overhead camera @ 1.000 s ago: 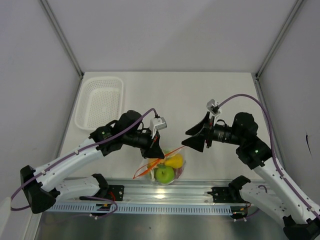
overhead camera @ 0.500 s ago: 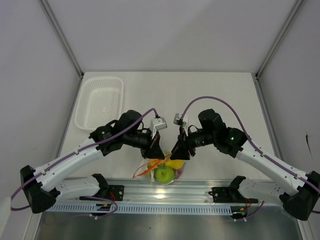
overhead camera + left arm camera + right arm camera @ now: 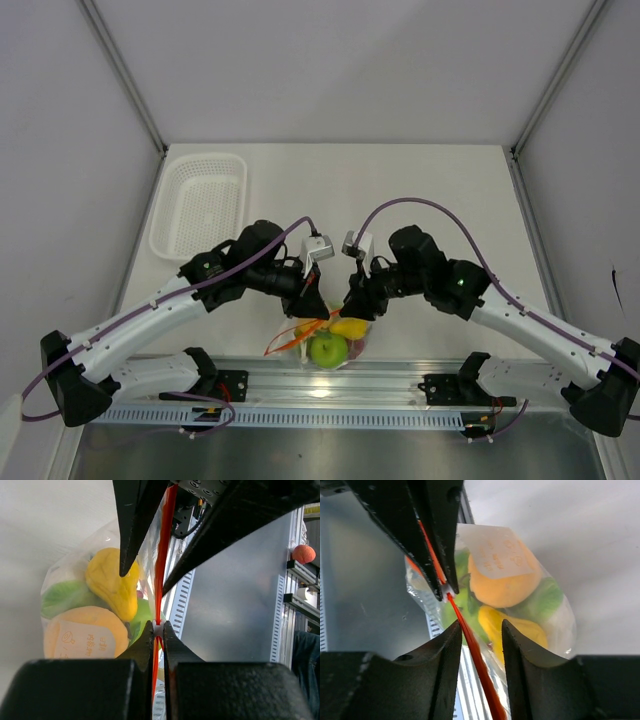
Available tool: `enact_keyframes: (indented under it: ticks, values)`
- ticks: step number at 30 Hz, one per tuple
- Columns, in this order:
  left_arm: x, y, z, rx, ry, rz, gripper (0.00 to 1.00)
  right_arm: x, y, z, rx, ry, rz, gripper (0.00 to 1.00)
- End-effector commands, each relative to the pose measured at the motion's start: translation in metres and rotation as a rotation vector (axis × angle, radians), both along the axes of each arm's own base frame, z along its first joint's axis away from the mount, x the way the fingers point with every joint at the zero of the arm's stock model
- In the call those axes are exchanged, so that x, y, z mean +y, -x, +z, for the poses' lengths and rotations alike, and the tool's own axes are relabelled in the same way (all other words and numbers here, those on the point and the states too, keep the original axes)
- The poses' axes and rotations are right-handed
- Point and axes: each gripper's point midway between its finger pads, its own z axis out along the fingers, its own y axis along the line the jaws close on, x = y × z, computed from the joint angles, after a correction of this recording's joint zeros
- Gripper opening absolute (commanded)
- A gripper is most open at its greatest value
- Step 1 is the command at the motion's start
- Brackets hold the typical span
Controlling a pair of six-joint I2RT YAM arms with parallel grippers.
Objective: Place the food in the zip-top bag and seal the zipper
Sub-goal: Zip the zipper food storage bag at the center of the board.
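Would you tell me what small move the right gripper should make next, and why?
Probably close the right gripper on the zipper: its jaws stand open astride the strip, the left gripper pinches it beside them, and the food lies inside the bag.

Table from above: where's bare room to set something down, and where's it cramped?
Bare table stretches right of the white basket, across the far half. Cramped at the near middle: left gripper and right gripper meet over the zipper of the bag.
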Motion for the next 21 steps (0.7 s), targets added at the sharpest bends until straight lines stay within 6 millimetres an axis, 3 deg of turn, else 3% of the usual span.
enact_keyframes:
  ticks: [1, 4, 7, 8, 13, 21]
  values:
    - [-0.008, -0.001, 0.02, -0.04, 0.068, -0.035, 0.01, -0.002, -0.012, 0.0, -0.078, 0.028, -0.036, 0.39]
    - [-0.009, -0.001, 0.021, -0.039, 0.07, -0.036, 0.0, -0.002, -0.015, -0.004, -0.094, 0.042, -0.049, 0.32]
    - [-0.009, -0.001, 0.02, -0.036, 0.068, -0.036, 0.01, -0.004, -0.02, -0.005, -0.106, 0.054, -0.08, 0.11]
    - [-0.008, -0.001, 0.02, -0.037, 0.067, -0.035, 0.01, -0.005, -0.021, -0.004, -0.112, 0.047, -0.088, 0.0]
    - [-0.006, -0.003, 0.017, -0.035, 0.053, -0.021, 0.01, -0.011, -0.028, 0.005, -0.164, 0.012, -0.155, 0.0]
    - [0.0, -0.008, 0.004, -0.02, 0.009, 0.011, 0.01, -0.033, -0.053, 0.021, -0.167, -0.076, -0.424, 0.0]
